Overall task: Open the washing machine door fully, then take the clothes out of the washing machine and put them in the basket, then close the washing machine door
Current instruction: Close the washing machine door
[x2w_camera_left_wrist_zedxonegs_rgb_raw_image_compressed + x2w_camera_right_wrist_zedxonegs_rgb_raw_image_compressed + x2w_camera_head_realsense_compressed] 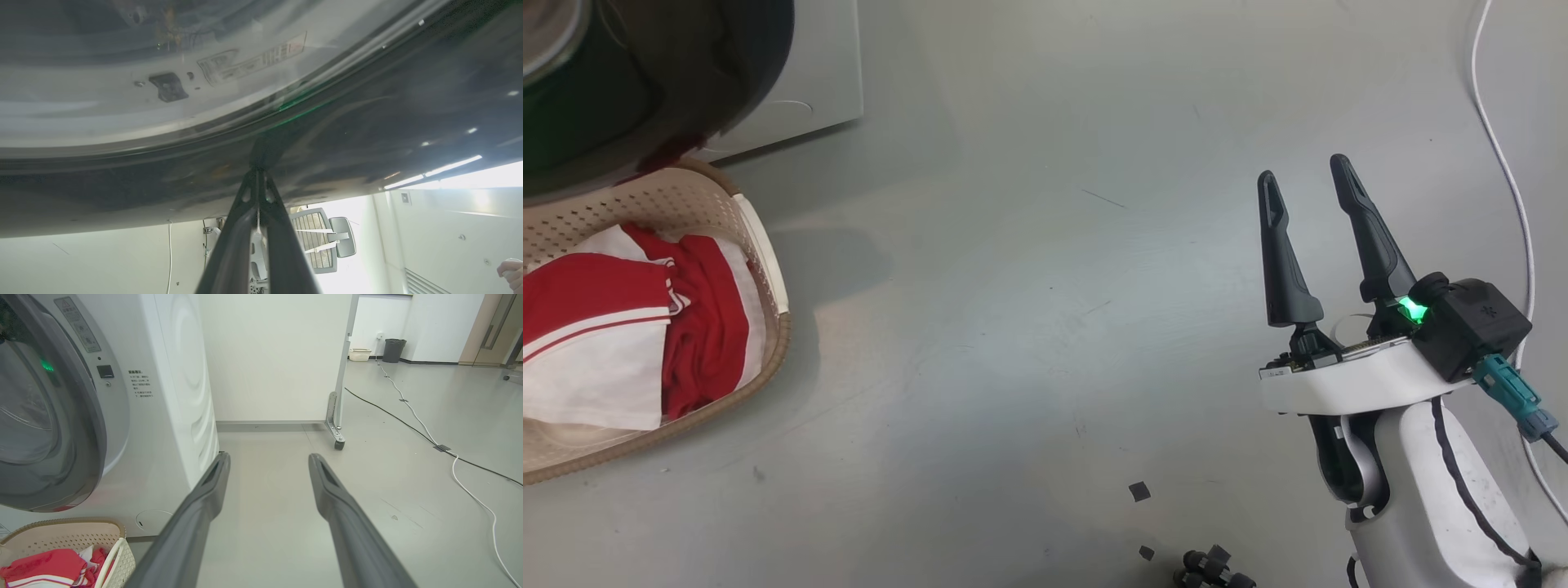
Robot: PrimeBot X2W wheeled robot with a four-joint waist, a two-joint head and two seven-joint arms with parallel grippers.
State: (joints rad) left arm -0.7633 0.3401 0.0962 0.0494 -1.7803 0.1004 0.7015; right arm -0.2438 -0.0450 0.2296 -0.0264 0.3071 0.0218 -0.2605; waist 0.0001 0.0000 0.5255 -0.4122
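Clothes (703, 327) lie in the basket (783, 347), low on my left, beneath the washing machine door (367, 122). Only the door looks left to close.

Left gripper (258, 171): fingers together, nothing held, tips apparently touching the door's glossy black rim. The door lies dead ahead along the fingers, with the washing machine (163, 416) behind it.

Right gripper (1303, 175): fingers apart, empty, over the floor (1013, 327), well apart to the right.

Left arm is nearer, so the push runs straight on.
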